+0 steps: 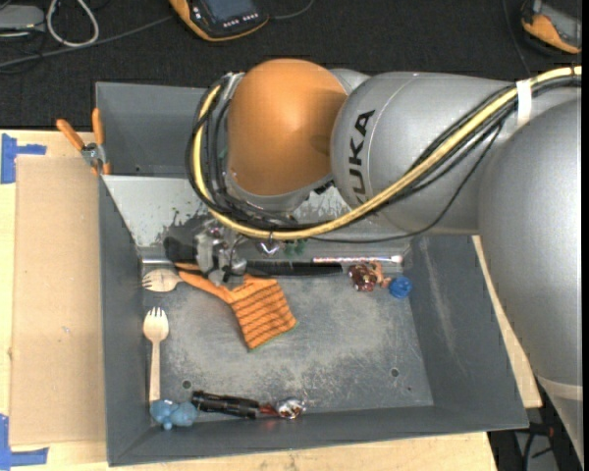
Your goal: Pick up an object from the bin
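1. My arm (432,165) comes in from the right and covers the back of the bin, with the orange cover (280,126) at my wrist and cables looped round it.
2. The grey bin (358,356) has a scuffed, mostly bare floor in the middle.
3. My claw (219,253) is low at the back left of the floor. Whether it is open or closed I cannot tell.
4. The orange slotted spatula (262,314) lies just in front of my claw. Its blade points to the front and its handle runs back and left under my claw.
5. A pale fork (155,330) lies along the left wall, and a second fork head (160,281) lies behind it, beside the spatula's handle.
6. A black pen-like stick (226,404) lies along the front wall.
7. A blue toy (174,416) sits in the front left corner, just beside the stick.
8. A coppery piece (364,278) and a blue bead (400,287) lie near each other at the back right.
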You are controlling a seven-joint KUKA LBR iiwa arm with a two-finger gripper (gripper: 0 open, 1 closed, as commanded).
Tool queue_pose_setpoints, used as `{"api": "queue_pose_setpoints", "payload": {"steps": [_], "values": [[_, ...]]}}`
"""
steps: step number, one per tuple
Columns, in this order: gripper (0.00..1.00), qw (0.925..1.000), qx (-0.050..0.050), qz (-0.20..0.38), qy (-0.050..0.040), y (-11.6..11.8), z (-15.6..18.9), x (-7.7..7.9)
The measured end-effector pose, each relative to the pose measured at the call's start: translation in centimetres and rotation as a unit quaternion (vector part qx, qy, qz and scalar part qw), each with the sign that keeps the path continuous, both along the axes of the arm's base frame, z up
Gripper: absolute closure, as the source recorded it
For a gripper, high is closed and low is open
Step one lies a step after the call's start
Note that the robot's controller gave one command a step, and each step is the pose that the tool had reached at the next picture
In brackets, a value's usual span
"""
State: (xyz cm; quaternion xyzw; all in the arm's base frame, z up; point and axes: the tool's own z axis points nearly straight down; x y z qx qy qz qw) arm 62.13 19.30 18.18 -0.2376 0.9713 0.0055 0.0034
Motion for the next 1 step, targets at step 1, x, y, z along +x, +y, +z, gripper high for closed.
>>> {"api": "queue_pose_setpoints", "payload": {"steps": [1], "values": [[1.00,0.9997,0.000,-0.024,0.0004,-0.72,-0.20,-0.36]]}}
